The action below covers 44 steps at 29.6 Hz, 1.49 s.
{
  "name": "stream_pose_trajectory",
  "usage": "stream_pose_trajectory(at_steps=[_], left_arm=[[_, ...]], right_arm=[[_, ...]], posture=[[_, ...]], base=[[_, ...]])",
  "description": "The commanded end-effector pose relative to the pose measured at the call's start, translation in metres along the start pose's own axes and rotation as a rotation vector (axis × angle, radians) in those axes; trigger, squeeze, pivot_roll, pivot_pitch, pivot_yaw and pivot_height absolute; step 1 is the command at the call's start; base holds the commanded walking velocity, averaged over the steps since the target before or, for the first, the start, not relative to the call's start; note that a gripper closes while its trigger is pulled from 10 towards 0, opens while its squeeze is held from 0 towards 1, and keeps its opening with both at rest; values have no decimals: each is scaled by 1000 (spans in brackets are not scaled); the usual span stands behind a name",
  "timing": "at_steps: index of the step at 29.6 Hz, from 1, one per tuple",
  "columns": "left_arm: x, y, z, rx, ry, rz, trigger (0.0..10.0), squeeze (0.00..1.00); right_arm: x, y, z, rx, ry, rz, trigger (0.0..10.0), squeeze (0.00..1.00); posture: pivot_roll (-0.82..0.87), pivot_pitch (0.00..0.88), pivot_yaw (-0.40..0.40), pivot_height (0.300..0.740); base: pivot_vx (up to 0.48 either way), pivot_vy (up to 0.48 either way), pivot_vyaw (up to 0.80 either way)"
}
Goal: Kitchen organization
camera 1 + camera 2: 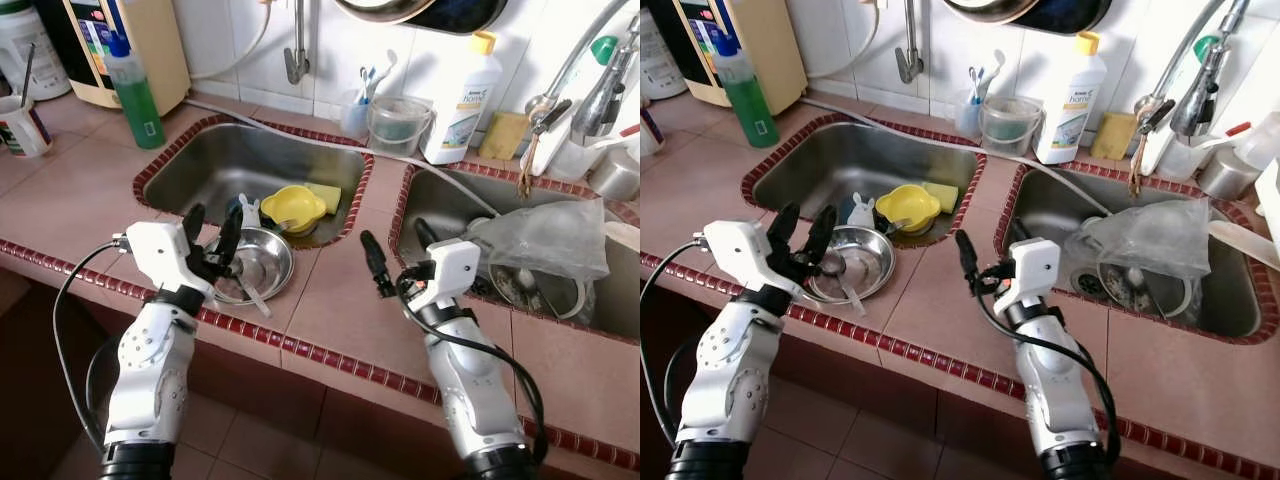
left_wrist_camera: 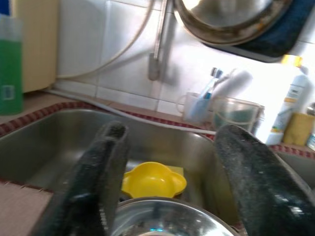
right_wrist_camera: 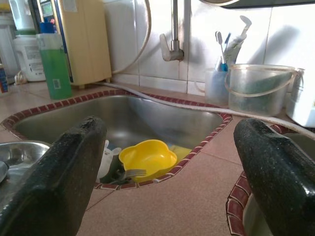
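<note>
Looking down from the head camera, you see your left gripper [image 1: 212,235] spread wide and empty over the near rim of a steel bowl [image 1: 262,262] at the left sink's [image 1: 190,165] front edge, while your right gripper [image 1: 397,250] hovers open and empty above the tiled counter [image 1: 335,300] between the basins. Your left wrist view puts the yellow bowl [image 2: 153,179] between its fingers [image 2: 101,172], down in the sink behind the steel one. Your right wrist view shows that yellow bowl with a fork [image 3: 129,173] resting against it.

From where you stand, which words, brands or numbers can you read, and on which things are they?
"home": on the label of the white bottle with the yellow cap, behind the sinks. The smaller print around it is too small to read.
Green bottle: label too small to read.
Cream appliance at the back: coloured panel, blurred.
Cup on the far left: print unreadable.
</note>
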State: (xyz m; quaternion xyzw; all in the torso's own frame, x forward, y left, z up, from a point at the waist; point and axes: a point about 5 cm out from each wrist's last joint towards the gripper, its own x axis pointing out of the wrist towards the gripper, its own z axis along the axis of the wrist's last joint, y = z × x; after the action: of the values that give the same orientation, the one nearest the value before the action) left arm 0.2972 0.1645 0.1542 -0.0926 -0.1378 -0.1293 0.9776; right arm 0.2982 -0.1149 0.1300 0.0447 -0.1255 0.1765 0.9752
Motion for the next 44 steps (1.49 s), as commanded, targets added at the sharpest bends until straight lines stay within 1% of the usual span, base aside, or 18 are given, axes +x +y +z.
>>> stream_pose_trajectory(at_steps=[1, 4, 7, 9, 10, 11, 12, 13, 18, 21, 23, 25, 26, 29, 31, 34, 39, 44], left_arm=[[-3, -1, 2, 4, 4, -24, 10000, 1000], [-7, 0, 2, 25, 13, -21, 10000, 1000], [-12, 0, -1, 22, 28, -8, 10000, 1000], [-16, 0, -3, 43, 41, -8, 10000, 1000], [-18, 0, -4, 49, 47, -4, 10000, 663], [-20, 0, -5, 53, 52, 0, 10000, 663], [-21, 0, -5, 52, 53, 1, 10000, 0], [-22, 0, -6, 49, 54, -1, 10000, 0], [-24, -2, -5, 62, 55, 2, 10000, 0], [-30, -3, -4, 129, 39, 12, 10000, 0], [-33, -5, -5, 142, 44, 4, 10000, 0], [-39, -8, -10, 126, 62, 3, 10000, 0], [-43, -9, -13, 135, 78, 4, 10000, 0], [-47, -10, -14, 129, 83, 13, 10000, 0], [-49, -6, -15, 123, 95, 25, 10000, 0], [-50, -3, -14, 109, 96, 34, 10000, 0], [-45, 3, -10, 119, 89, 40, 10000, 0], [-44, 3, -11, 117, 93, 36, 10000, 0]], right_arm=[[-2, -2, 3, 3, -9, 4, 10000, 1000], [-3, -3, 3, 0, -6, -1, 10000, 1000], [-5, -3, 2, 0, -3, -4, 10000, 1000], [-5, -3, 2, -7, -1, -8, 10000, 1000], [-5, -3, 2, -16, 1, -13, 10000, 1000], [-6, -3, 2, -24, 3, -17, 10000, 1000], [-6, -3, 2, -25, 3, -16, 10000, 1000], [-6, -3, 2, -25, 2, -11, 10000, 0], [-5, -2, 2, -34, 3, 1, 10000, 0], [-6, -2, 2, -45, 5, 10, 10000, 0], [-6, -2, 1, -45, 7, 10, 10000, 0], [-7, -2, -1, -51, 15, 17, 10000, 0], [-8, 0, -2, -55, 22, 26, 10000, 0], [-9, 3, -4, -57, 29, 43, 10000, 0], [-10, 5, -5, -55, 34, 52, 10000, 0], [-11, 5, -6, -56, 38, 58, 10000, 0], [-10, 5, -6, -59, 37, 61, 10000, 0], [-11, 5, -6, -59, 36, 58, 10000, 0]], posture=[[47, 77, -29, 740], [46, 78, -28, 740], [46, 81, -27, 740], [45, 80, -26, 740], [45, 80, -26, 740], [46, 79, -30, 740], [47, 79, -31, 740], [50, 77, -35, 740], [54, 73, -40, 740], [57, 66, -42, 740], [57, 66, -42, 740], [61, 63, -43, 740], [62, 62, -44, 740], [67, 61, -48, 740], [70, 60, -51, 740], [73, 60, -53, 740], [71, 57, -52, 740], [67, 56, -48, 740]], base=[[0, 0, 0], [0, 0, 0], [0, 0, 0], [0, 0, 0], [0, 0, 0], [0, 0, 0], [0, 0, 0], [0, 0, 0], [0, 0, 0], [0, 0, 0], [0, 0, 0], [0, 0, 0], [0, 0, 0], [0, 0, 0], [0, 0, 0], [0, 0, 0], [0, 0, 0], [0, 187, 0]])
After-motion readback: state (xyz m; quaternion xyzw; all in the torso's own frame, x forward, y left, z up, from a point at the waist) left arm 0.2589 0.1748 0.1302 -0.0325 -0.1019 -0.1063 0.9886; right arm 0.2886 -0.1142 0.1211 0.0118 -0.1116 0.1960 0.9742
